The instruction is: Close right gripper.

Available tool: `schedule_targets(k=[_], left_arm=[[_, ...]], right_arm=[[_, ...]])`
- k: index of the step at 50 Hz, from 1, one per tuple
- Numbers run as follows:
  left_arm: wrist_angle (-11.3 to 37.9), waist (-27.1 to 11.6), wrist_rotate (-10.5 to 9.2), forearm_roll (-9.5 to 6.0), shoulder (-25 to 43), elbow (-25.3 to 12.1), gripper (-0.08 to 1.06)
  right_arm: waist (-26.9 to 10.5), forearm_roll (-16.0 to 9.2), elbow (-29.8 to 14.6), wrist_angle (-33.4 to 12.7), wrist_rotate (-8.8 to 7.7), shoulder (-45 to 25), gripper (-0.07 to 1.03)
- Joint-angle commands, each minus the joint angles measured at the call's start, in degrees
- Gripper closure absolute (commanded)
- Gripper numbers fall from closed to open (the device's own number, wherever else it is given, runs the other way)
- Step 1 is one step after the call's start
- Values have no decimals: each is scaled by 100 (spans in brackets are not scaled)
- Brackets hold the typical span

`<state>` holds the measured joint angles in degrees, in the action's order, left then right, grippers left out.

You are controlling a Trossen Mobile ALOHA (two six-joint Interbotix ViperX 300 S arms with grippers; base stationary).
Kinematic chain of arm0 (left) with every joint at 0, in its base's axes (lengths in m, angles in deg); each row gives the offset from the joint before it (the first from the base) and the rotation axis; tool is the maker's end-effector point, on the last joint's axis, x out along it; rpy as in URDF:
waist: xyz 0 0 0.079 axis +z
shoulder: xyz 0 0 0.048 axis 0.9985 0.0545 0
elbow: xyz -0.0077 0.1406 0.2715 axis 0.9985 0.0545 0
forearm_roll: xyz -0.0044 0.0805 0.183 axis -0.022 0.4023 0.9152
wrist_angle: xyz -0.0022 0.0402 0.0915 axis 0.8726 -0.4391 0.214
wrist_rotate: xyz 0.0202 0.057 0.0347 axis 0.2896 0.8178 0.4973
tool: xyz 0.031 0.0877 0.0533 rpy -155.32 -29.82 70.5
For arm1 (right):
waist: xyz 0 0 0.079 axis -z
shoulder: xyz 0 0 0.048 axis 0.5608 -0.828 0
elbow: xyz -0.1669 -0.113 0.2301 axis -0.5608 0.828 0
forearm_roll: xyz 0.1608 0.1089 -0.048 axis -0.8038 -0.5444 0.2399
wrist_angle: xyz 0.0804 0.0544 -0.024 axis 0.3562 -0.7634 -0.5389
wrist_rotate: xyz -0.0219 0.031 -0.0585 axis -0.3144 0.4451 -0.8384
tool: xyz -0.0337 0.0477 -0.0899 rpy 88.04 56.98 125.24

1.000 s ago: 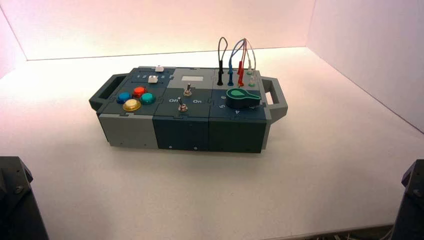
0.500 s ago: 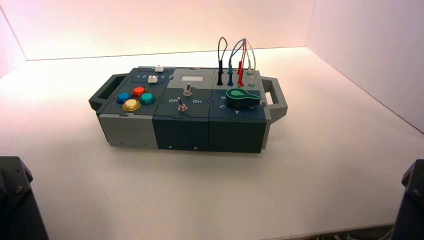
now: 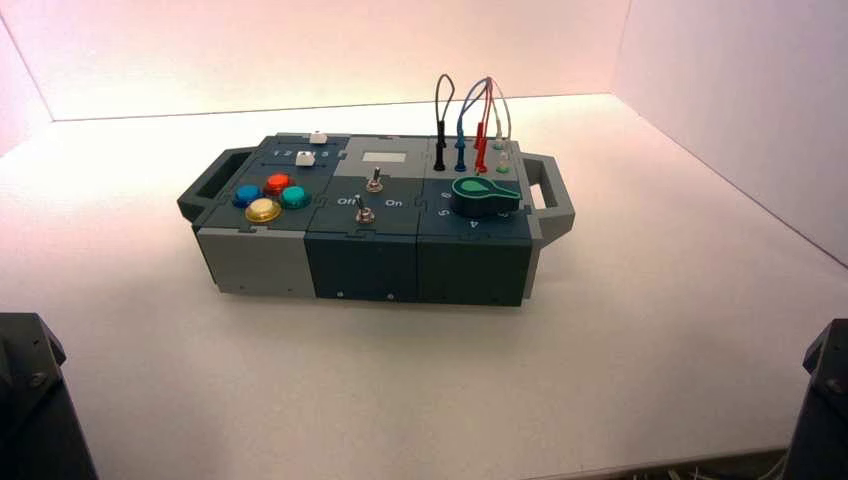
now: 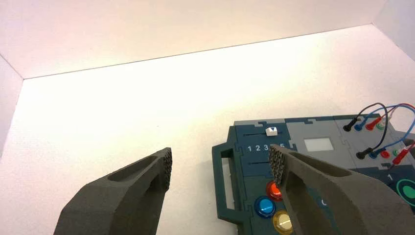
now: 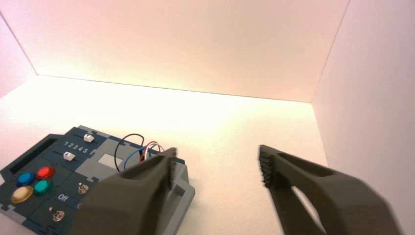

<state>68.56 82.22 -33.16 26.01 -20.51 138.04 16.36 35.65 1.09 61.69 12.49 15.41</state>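
The right gripper hangs wide open and empty above the white tabletop, its two ribbed fingers spread well apart, with the box's right handle seen low behind the nearer one. The left gripper is likewise spread open and holds nothing, poised in front of the box and to its left. In the high view both arms show only as dark shapes at the lower corners of the frame, the left arm at lower left and the right arm at lower right, well back from the box, which sits at centre frame.

Lettering is legible on the box. White numerals "1 2 3 4 5" run between the two white sliders at its left rear, and "Off" is printed beside the front toggle switch; the high view shows "On" on that switch's other side. Numerals ring the green knob at the right of the box, though only a few can be made out. Red, blue, teal and yellow buttons cluster at the left front, and looped wires rise from the right rear sockets. A pale blank panel sits at centre rear.
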Motion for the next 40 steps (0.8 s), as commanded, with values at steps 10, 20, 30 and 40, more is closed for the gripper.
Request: schedule_targets(k=[10, 20, 30, 40], left_arm=[[-26, 18, 18, -18, 88, -202, -5], [-26, 26, 18, -18, 88, -211, -5], [-26, 18, 18, -18, 88, -211, -5], [-26, 18, 18, -18, 70, -211, -5]], right_arm=[[26, 272, -255, -281, -105, 457, 98], [26, 264, -264, -264, -97, 448, 98], [26, 229, -255, -264, -62, 378, 98], [26, 229, -264, -272, -62, 378, 98]])
